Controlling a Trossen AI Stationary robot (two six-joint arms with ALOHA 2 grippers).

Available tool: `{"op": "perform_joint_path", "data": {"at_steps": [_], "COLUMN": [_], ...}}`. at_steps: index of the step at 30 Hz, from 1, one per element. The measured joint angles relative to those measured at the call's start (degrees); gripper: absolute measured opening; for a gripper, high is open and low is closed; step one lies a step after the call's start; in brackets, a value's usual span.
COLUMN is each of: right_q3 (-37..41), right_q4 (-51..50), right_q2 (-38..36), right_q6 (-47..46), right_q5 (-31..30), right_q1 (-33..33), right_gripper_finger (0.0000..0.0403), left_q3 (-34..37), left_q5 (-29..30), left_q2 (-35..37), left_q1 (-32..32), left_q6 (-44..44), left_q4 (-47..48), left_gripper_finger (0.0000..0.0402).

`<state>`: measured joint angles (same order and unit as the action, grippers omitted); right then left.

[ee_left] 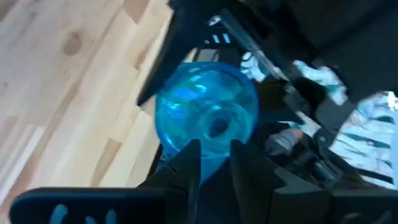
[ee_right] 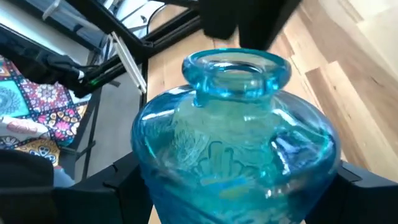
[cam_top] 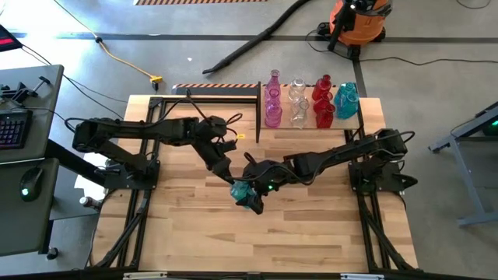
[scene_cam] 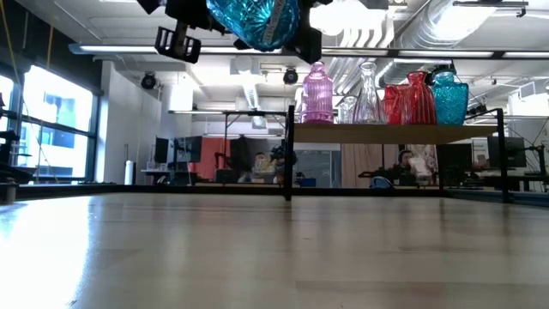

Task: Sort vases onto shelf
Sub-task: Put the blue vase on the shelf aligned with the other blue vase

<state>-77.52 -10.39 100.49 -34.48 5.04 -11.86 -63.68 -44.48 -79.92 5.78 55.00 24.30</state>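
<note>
Teal vase is in the air over mid-table, right gripper clamped across its belly; left gripper sits at the neck, fingers parted. You're handling slick, brittle glass, so grip the wide body and set it gently on the shelf.

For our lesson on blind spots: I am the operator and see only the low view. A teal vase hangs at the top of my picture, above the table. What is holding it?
Observer: The right claw holds the teal vase, with one of its fingers on each side of the round body.
Operator: Where is the left claw?
Observer: The left claw is right beside the vase, pointing at its end. From above, both arms meet at mid-table.
Operator: How many vases are on the shelf?
Observer: From above, the shelf holds seven: two pink, two clear, two red and one teal.
</note>
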Motion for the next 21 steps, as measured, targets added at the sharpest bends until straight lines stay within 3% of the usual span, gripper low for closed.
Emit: {"op": "perform_joint_path", "data": {"at_steps": [13, 21], "right_q3": [0.1, 0.1], "right_q4": [-1.0, -3.5], "right_q2": [0.2, -2.4], "right_q6": [-1.8, -2.8], "right_q5": [-1.4, -4.3], "right_q1": [-0.8, -1.4], "right_gripper_finger": [0.0281, 0.0281], "left_q3": [-0.2, -0.1], "left_q5": [-6.3, -5.8], "left_q2": [0.4, 1.9], "left_q1": [2.6, 4.1], "left_q6": [1.9, -1.7], "left_q4": [-2.9, -2.6], "left_gripper_finger": [0.0101, 0.0101]}}
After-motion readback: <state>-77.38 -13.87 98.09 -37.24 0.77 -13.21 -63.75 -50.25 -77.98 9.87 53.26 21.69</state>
